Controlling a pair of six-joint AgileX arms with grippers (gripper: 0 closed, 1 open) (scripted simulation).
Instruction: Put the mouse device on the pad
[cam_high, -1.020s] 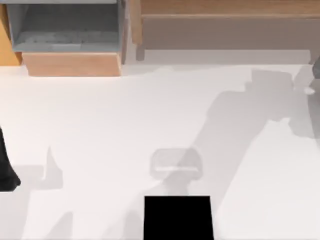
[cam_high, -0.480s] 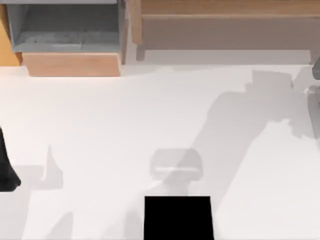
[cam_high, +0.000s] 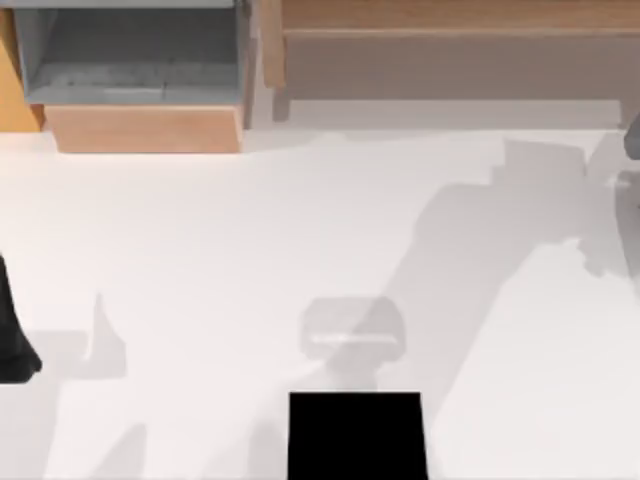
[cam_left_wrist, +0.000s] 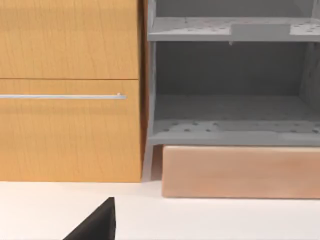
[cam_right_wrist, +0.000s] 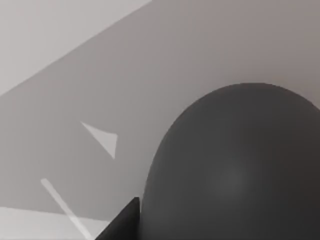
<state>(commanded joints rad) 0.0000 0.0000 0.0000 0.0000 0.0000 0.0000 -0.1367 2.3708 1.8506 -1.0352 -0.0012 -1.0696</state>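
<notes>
Your right hand hangs over the rounded dark grey mouse (cam_right_wrist: 235, 165) at the top view's far right edge; I cannot tell its grip. Centre, lift straight, then carry toward the black square pad (cam_high: 357, 435), bottom centre.

The dark mouse (cam_high: 633, 140) at the table's three o'clock edge has stayed about where it was.

left arm (cam_high: 12, 335): parked, table's left edge | right arm (cam_high: 633, 140): far right edge
</notes>
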